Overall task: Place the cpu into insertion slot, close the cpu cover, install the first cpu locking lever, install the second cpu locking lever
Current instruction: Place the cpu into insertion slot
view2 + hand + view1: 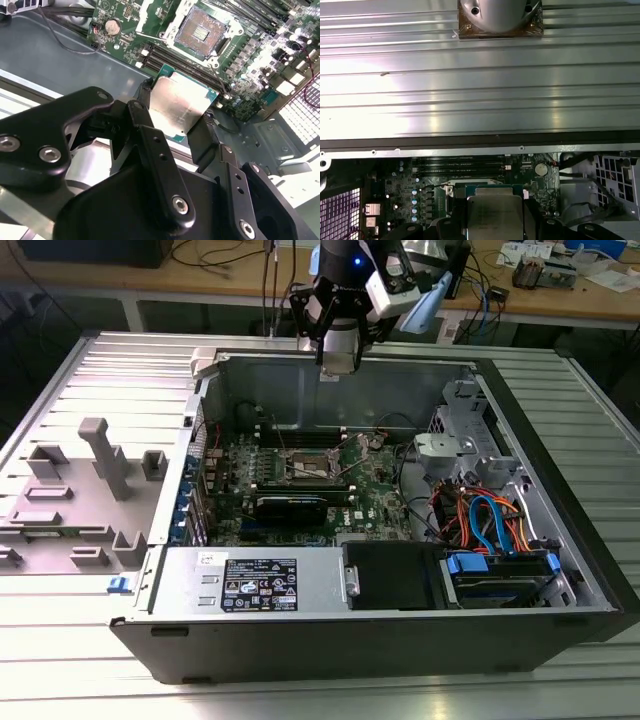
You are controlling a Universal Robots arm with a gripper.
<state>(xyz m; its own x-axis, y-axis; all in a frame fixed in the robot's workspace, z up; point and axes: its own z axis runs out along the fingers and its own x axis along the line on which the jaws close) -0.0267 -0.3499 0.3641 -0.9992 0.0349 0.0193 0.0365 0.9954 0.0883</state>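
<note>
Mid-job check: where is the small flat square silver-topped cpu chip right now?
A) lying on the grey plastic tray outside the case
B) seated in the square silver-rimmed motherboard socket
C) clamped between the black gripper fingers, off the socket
C: in the second wrist view the silver-topped cpu chip sits clamped in the black gripper, while the square insertion slot beyond it lies open and empty.

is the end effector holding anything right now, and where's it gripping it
The end effector holds the cpu, its fingers pinching two opposite edges, with the silver top uncovered. The insertion slot is empty.
</note>
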